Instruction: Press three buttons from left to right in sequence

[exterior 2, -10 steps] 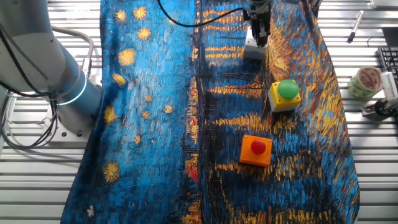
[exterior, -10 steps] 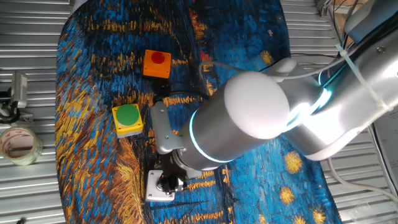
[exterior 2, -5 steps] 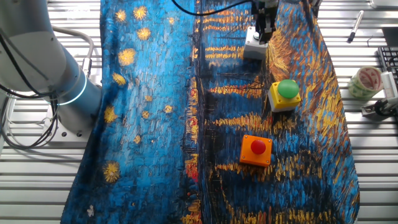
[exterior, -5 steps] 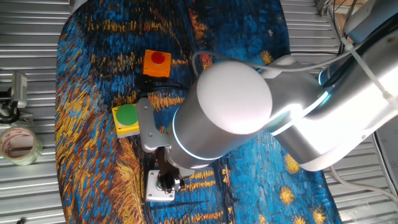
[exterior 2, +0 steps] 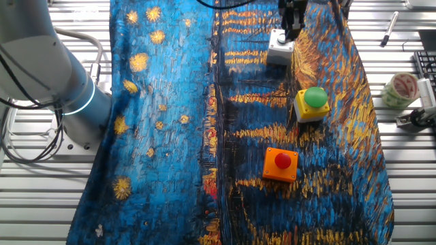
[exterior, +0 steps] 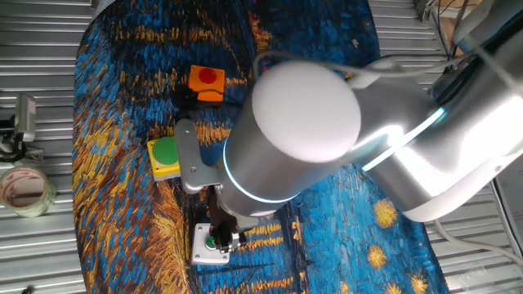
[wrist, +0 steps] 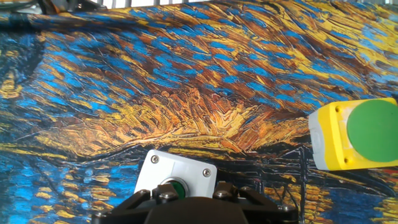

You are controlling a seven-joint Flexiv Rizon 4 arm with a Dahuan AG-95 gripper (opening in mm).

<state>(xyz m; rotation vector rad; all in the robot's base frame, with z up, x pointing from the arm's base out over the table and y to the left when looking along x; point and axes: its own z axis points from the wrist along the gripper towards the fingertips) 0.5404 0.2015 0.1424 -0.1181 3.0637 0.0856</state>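
Observation:
Three button boxes lie in a line on the painted cloth. The orange box with a red button [exterior: 206, 83] [exterior 2: 281, 164] is at one end. The yellow box with a large green button [exterior: 166, 157] [exterior 2: 312, 103] [wrist: 357, 134] is in the middle. The white box with a small green button [exterior: 208, 247] [exterior 2: 279, 52] [wrist: 174, 174] is at the other end. My gripper [exterior: 219, 233] [exterior 2: 291, 24] hangs just above the white box, and the small green button [wrist: 176, 186] shows uncovered below it. The fingertips are partly open and empty.
My bulky arm [exterior: 302, 139] hides the cloth's middle in one fixed view. A tape roll [exterior: 24, 189] [exterior 2: 400, 88] and a metal tool [exterior: 18, 126] lie on the slatted table beside the cloth. A pen [exterior 2: 388, 28] and the robot base [exterior 2: 68, 102] are off the cloth.
The gripper has risen off the white box, and the small green button now shows under it. The arm's elbow has swung left in one fixed view.

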